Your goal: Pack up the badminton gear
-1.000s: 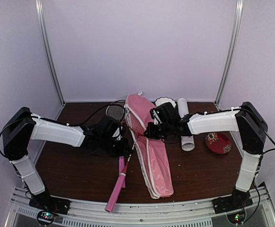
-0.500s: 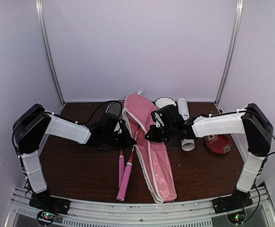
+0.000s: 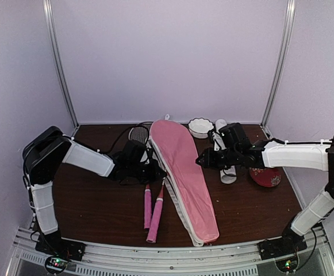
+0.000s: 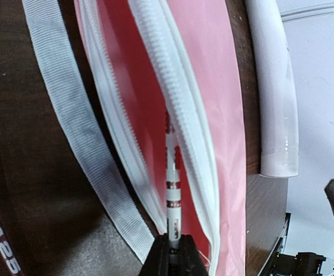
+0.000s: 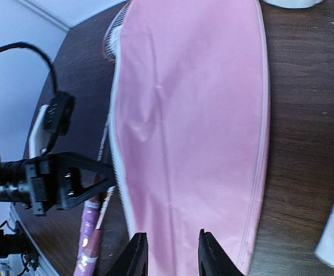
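The long pink cover (image 3: 181,172) lies lengthwise in the middle of the table, its zip edge facing left. My left gripper (image 3: 157,171) is shut on the thin white shaft of a racket (image 4: 172,190), and that shaft runs into the cover's (image 4: 212,86) open slit. Its pink handle (image 3: 156,221) sticks out toward the near edge. A second racket lies left of it, with its handle (image 3: 148,208) near and its netted head (image 3: 138,133) at the back. My right gripper (image 3: 203,161) is open over the cover's (image 5: 189,115) right side, with nothing between its fingers (image 5: 135,256). The white tube (image 3: 227,172) lies partly under my right arm.
A small white scalloped bowl (image 3: 200,127) stands at the back beside the tube's far end. A red patterned dish (image 3: 267,175) sits to the right under my right forearm. A white woven strap (image 4: 69,115) of the cover lies on the brown table (image 3: 92,213).
My right gripper has opened, let go of the cover's flap and drawn back to the right. The cover now lies flat. The left arm has moved the racket farther into the cover.
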